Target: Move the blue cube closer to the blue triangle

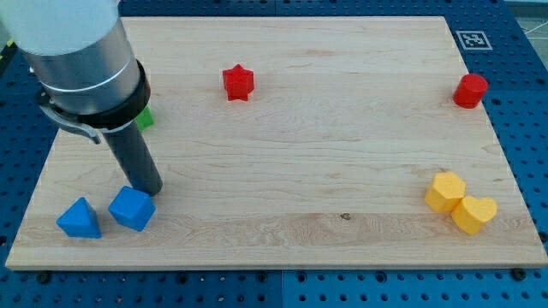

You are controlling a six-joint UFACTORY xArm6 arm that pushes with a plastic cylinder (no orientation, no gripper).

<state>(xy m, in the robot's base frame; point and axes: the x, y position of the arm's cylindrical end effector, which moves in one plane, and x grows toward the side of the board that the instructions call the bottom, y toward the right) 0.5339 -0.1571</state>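
The blue cube [131, 208] lies near the board's bottom left corner. The blue triangle [79, 218] lies just to its left, a narrow gap between them. My tip [151, 192] rests on the board right at the cube's upper right edge, touching or almost touching it. The rod rises from there toward the view's top left into the large grey arm body.
A green block [145, 118] peeks out from behind the arm at the left. A red star [238, 82] lies at top centre, a red cylinder [470, 90] at the top right. A yellow hexagon [446, 191] and a yellow heart [473, 214] touch at the bottom right. The wooden board [300, 154] sits on a blue perforated base.
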